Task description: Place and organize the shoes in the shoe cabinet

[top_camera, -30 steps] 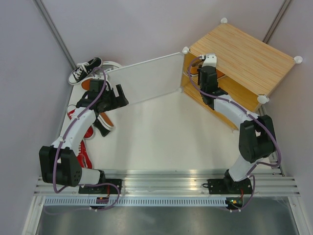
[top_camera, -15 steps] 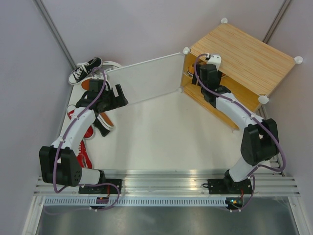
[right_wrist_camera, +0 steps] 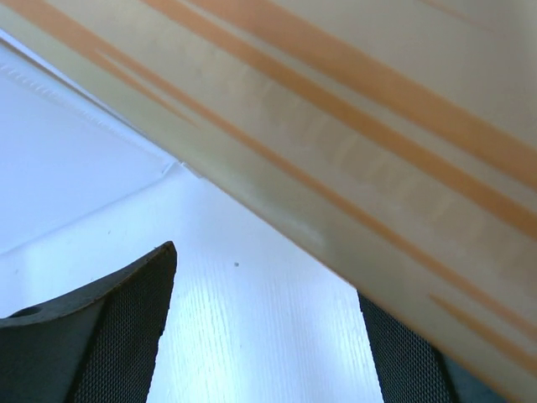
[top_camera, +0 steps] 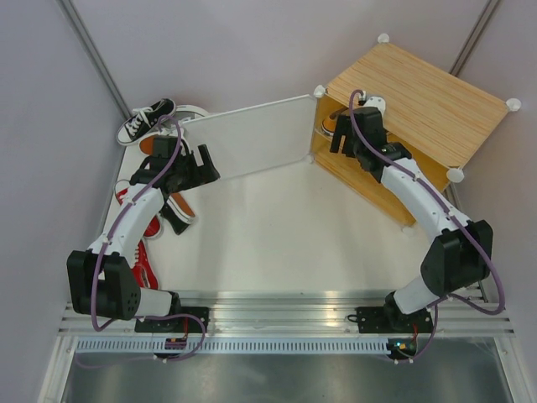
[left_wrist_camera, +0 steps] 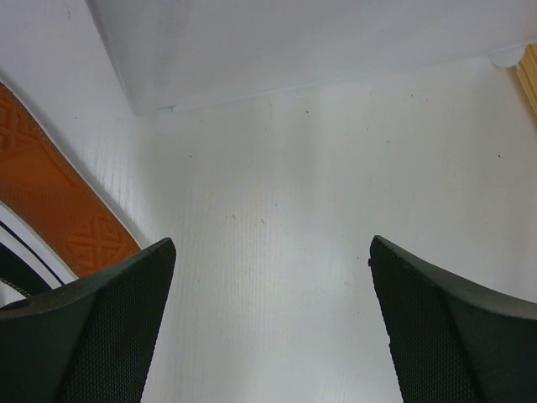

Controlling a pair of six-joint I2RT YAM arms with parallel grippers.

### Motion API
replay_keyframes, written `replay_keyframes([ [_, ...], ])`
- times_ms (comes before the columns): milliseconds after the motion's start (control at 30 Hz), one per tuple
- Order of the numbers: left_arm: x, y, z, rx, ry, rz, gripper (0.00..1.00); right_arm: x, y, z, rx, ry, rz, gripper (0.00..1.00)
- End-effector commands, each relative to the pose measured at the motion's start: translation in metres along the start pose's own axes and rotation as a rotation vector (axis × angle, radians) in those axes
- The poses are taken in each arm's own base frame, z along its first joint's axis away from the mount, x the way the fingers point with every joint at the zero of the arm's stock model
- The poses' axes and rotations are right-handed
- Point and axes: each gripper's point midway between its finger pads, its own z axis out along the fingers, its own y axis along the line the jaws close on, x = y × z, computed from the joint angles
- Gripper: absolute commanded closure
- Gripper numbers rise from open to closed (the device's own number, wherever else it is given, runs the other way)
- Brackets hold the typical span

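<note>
Right arm at the open cabinet.
Left jaws and right jaws spread wide, empty; shoes lie at the left edge of the surface.

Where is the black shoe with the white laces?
In the top view, the black canvas sneaker with white laces lies in the far left corner of the table, just left of the free edge of the open frosted white cabinet door.
</note>
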Motion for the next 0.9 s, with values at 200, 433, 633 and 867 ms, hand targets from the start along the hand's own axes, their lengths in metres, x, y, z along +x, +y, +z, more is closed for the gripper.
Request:
replay_keyframes([
  [200, -0.006, -0.001, 0.000, 0.003, -0.016, -0.030, 0.01, -0.114, 0.015, -0.147, -0.303, -0.360, 0.033, 0.11],
  [433, -0.006, -0.005, 0.009, 0.012, 0.013, -0.059, 0.01, -0.099, -0.001, -0.139, -0.242, -0.378, -0.034, 0.02],
  [633, -0.001, -0.010, 0.013, 0.040, 0.039, -0.070, 0.01, -0.038, 0.009, -0.095, -0.274, -0.242, -0.001, 0.03],
  [867, 0.007, -0.012, 0.014, 0.056, 0.062, -0.079, 0.01, 0.007, 0.020, -0.097, -0.368, -0.108, 0.070, 0.04],
])
